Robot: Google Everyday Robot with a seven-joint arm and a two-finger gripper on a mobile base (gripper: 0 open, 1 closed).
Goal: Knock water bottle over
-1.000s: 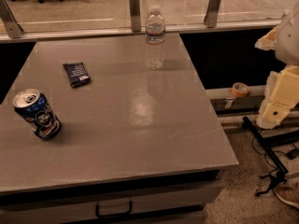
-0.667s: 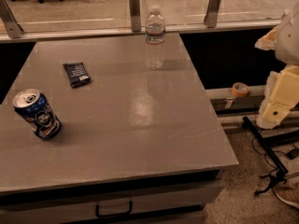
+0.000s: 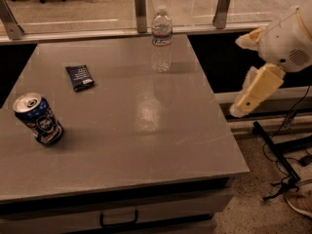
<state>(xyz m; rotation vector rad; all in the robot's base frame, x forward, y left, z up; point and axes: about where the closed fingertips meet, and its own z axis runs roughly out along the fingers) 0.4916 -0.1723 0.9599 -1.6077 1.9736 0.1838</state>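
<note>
We see the water bottle [image 3: 161,40] standing upright near the far edge of the grey bench [image 3: 146,145], near the right end of that edge, with its white cap on and a narrow label band around its upper body. Behind it runs a low rail with metal posts [image 3: 140,4] and glass panels. A small dark packet [image 3: 80,77] lies flat on the bench to the left of the bottle and nearer to us, well apart from it. Farther left and closer to the front, a blue-and-white printed can [image 3: 38,119] stands tilted near the left edge, its top opened. The middle of the bench carries a pale glare from the lights above. The robot's arm [image 3: 287,38] comes in from the right side of the view, white and rounded at the joint, and the cream-coloured gripper [image 3: 246,101] hangs from it, pointing down and to the left. We find it off the right edge of the bench, over the dark gap and the floor, well apart from the bottle and touching nothing. It stands wide open. Below the front edge a drawer with a dark handle [image 3: 119,221] shows, and black cables [image 3: 287,130] trail on the speckled floor at the right
</note>
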